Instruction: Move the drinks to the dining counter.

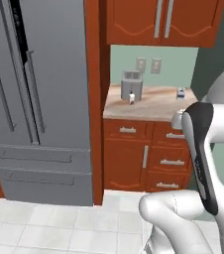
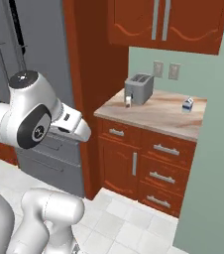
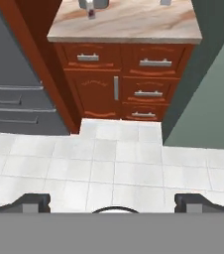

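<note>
Hanging well back from the cabinets, the gripper [image 3: 112,201] looks down across the white floor tiles [image 3: 109,168] with its two finger tips spread wide apart and nothing between them. Beyond the tiles stands a narrow marbled counter [image 1: 153,106] on red-brown drawers [image 2: 153,163], squeezed between a grey fridge [image 1: 39,99] and a green wall [image 2: 208,173]. Both drinks are on that counter: the bottle [image 1: 132,98] stands upright just in front of the grey toaster [image 1: 132,83], and the carton [image 1: 181,93] sits well apart from it, toward the wall end and near the back. From the right base view the bottle [image 2: 129,101] looks close to the toaster's front left corner, and the carton [image 2: 187,104] stands alone on bare marble. Neither drink has been touched, so the job appears to be at its very start, in the approach to the first pick. Next the arm, and probably the base too, would need to close in on the counter, lower the hand toward counter height, and line the open jaws around one drink, taking care not to knock the toaster.
</note>
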